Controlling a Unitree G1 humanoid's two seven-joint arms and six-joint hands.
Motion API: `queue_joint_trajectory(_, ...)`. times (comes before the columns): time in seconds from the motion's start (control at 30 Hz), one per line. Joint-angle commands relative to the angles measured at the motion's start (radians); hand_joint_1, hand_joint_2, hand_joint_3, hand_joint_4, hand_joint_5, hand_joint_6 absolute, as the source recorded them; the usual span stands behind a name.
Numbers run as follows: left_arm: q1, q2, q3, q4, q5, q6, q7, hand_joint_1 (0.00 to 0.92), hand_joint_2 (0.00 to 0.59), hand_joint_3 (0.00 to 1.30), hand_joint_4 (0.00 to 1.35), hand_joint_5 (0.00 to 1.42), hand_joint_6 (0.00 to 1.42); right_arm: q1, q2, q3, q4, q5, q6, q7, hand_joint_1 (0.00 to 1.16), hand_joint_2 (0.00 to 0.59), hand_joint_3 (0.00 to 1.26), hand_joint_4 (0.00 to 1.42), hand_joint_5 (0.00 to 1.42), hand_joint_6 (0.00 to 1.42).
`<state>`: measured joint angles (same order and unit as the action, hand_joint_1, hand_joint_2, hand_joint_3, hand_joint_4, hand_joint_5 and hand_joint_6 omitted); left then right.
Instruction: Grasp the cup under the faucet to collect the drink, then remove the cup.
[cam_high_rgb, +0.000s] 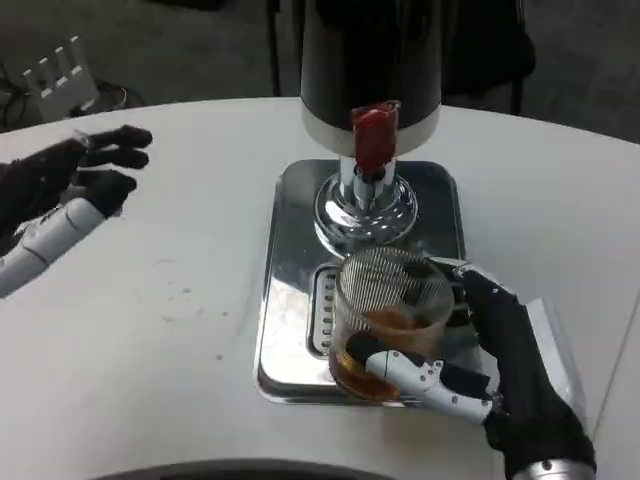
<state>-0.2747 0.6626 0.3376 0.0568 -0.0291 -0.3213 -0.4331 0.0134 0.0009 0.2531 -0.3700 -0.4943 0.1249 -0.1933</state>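
Observation:
A clear ribbed cup (388, 318) with amber drink in its bottom is held above the steel drip tray (290, 250), just in front of the dispenser's chrome pedestal. My right hand (500, 370) grips the cup from the right, thumb across its front and fingers behind it. The red faucet lever (376, 135) hangs from the black dispenser (370, 60), a little behind the cup's rim. My left hand (75, 180) hovers over the table's left side, fingers spread, holding nothing.
The white round table (150, 330) runs wide to the left of the tray. A white power strip (60, 75) lies on the floor beyond the table's far left edge. Dark chair legs stand behind the dispenser.

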Motion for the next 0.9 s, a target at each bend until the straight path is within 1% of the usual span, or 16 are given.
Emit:
queue_joint_trajectory(0.03, 0.1, 0.02, 0.005, -0.077, 0.058, -0.004, 0.022, 0.0, 0.107, 0.26, 0.24, 0.29, 0.39, 0.0, -0.026, 0.012, -0.06, -0.017, -0.052, 0.02, 0.79, 0.207, 0.79, 0.9, 0.98, 0.73)
queue_joint_trajectory(0.23, 0.206, 0.021, -0.017, -0.176, 0.144, 0.01, 0.028, 0.0, 0.106, 0.23, 0.17, 0.22, 0.34, -0.017, -0.062, 0.003, -0.087, -0.026, -0.073, 0.049, 0.79, 0.207, 0.79, 0.9, 0.99, 0.74)
queue_joint_trajectory(0.4, 0.278, 0.012, -0.036, -0.248, 0.216, -0.012, 0.037, 0.0, 0.104, 0.2, 0.1, 0.16, 0.32, -0.022, -0.077, -0.007, -0.105, -0.02, -0.075, 0.07, 0.79, 0.207, 0.8, 0.91, 0.99, 0.75)
queue_joint_trajectory(0.57, 0.33, 0.004, -0.058, -0.287, 0.273, -0.037, 0.058, 0.0, 0.102, 0.14, 0.0, 0.07, 0.27, -0.032, -0.088, -0.012, -0.124, -0.02, -0.076, 0.086, 0.79, 0.207, 0.81, 0.91, 1.01, 0.76)
queue_joint_trajectory(0.67, 0.353, 0.005, -0.071, -0.3, 0.303, -0.06, 0.069, 0.0, 0.106, 0.13, 0.0, 0.05, 0.26, -0.04, -0.094, -0.014, -0.13, -0.02, -0.077, 0.099, 0.79, 0.207, 0.81, 0.93, 1.02, 0.77)
queue_joint_trajectory(0.73, 0.362, 0.007, -0.079, -0.307, 0.318, -0.068, 0.074, 0.0, 0.106, 0.11, 0.0, 0.01, 0.23, -0.044, -0.097, -0.014, -0.132, -0.019, -0.077, 0.111, 0.79, 0.207, 0.81, 0.93, 1.02, 0.77)
queue_joint_trajectory(0.87, 0.377, 0.007, -0.096, -0.324, 0.352, -0.07, 0.08, 0.0, 0.105, 0.08, 0.0, 0.0, 0.2, -0.056, -0.109, -0.012, -0.136, -0.028, -0.092, 0.121, 0.79, 0.205, 0.82, 0.94, 1.02, 0.79)
queue_joint_trajectory(0.9, 0.381, 0.006, -0.102, -0.329, 0.364, -0.069, 0.079, 0.0, 0.105, 0.07, 0.0, 0.0, 0.19, -0.06, -0.113, -0.011, -0.137, -0.028, -0.092, 0.127, 0.8, 0.195, 0.82, 0.94, 1.02, 0.8)
